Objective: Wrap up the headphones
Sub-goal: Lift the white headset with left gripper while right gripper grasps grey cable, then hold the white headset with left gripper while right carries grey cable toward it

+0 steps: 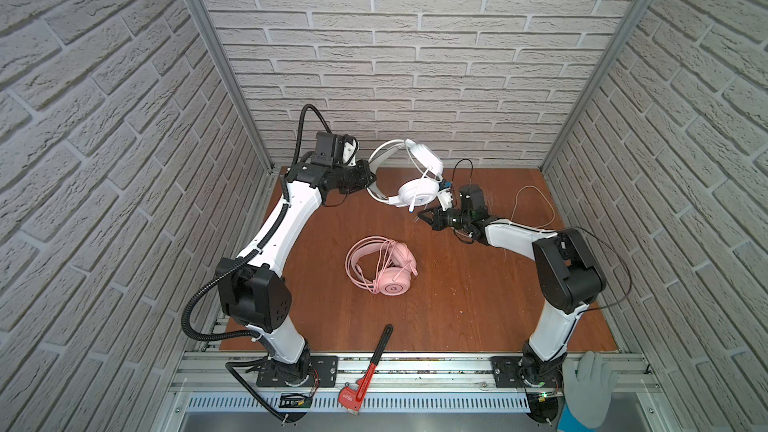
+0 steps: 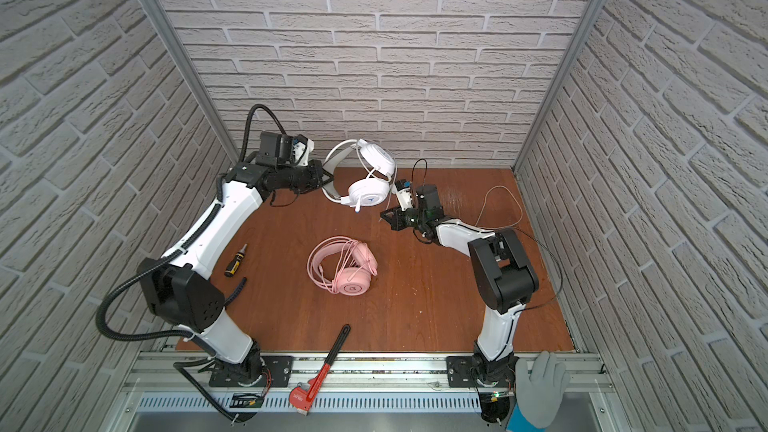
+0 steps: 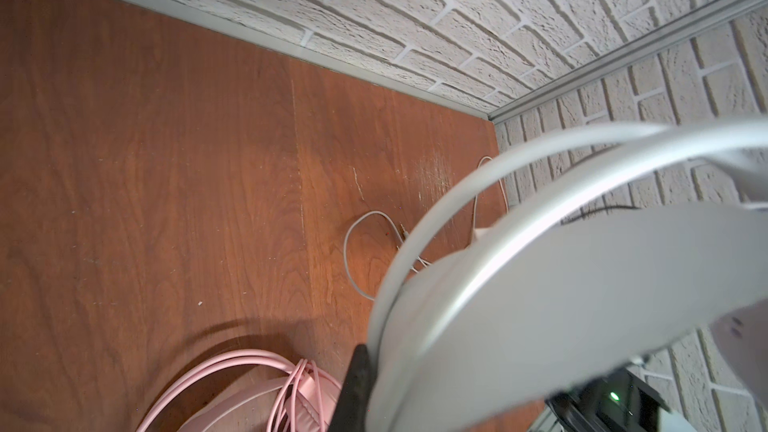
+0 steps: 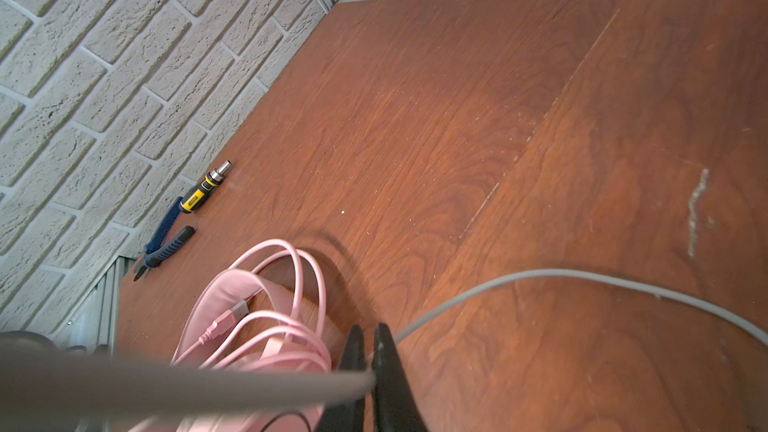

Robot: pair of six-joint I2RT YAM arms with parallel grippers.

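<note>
- I have the left gripper (image 1: 370, 182) clamped on the white headset (image 1: 417, 193) by its headband (image 3: 582, 305), aloft near the back wall; a slip drops it
- Right gripper (image 1: 422, 215) closed on its cable (image 4: 540, 273); overpull could strain it
- Pink headset (image 1: 384, 268) lies on the table (image 1: 478, 305) below; trailing slack may snag it

pink headset (image 1: 380, 265) sits mid desk (image 1: 457, 305), cord piled on top — bare wood all round it, widest at the front right. white headset (image 1: 417, 193) hangs in the air at the back, its cable (image 3: 345, 249) looping across the back-right corner. wrench (image 1: 372, 361) lies over the front edge.
</note>
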